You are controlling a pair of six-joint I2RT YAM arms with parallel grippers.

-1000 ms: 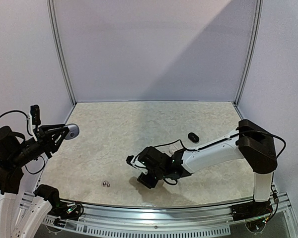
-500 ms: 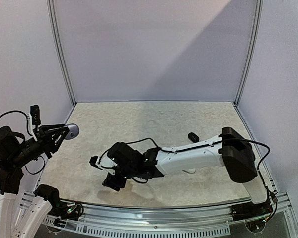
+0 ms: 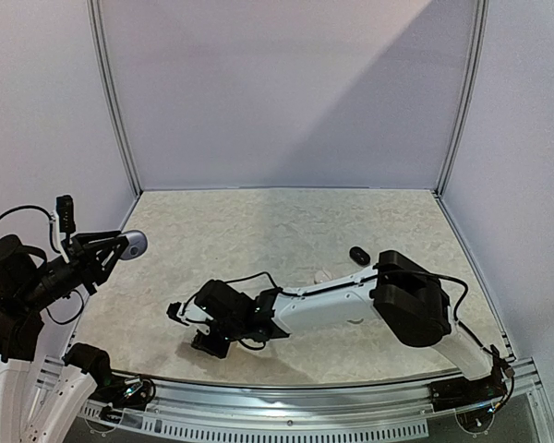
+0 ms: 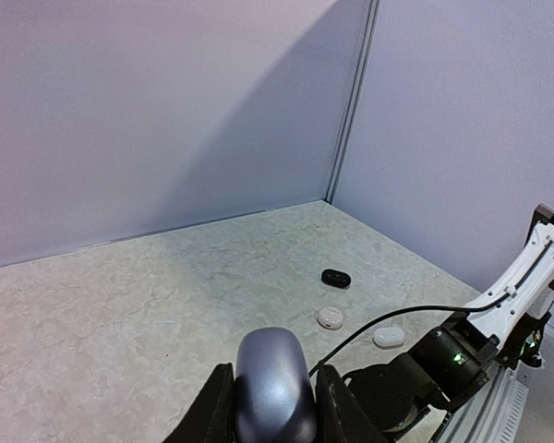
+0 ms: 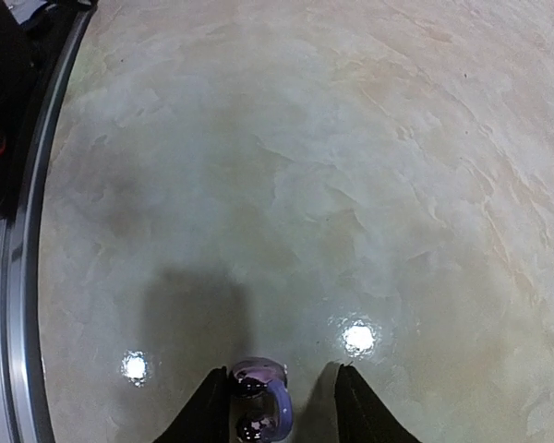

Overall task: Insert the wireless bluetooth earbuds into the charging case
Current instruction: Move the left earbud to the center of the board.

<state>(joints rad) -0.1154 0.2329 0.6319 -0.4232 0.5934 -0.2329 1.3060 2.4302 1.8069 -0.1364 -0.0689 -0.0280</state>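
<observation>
A grey-lavender charging case (image 4: 273, 383) sits between the fingers of my left gripper (image 4: 275, 399), which is shut on it and held above the table's left edge (image 3: 129, 245). My right gripper (image 3: 208, 342) is low on the table near the front edge. In the right wrist view one glossy lavender clip-on earbud lies between its fingers, against the left finger (image 5: 208, 406), with a gap to the right finger (image 5: 351, 401). The right gripper (image 5: 279, 388) is open around it. From the top view the earbud is hidden under the gripper.
A black case (image 4: 336, 278) (image 3: 359, 254), a round white case (image 4: 330, 317) and an oblong white case (image 4: 389, 337) lie on the table's right half. The right arm (image 3: 332, 300) stretches across the front. A metal rail (image 5: 23, 277) borders the near edge.
My right arm has swept left along the front of the table and come to the earbud, and its jaws have narrowed. The left arm and its case have not moved.
</observation>
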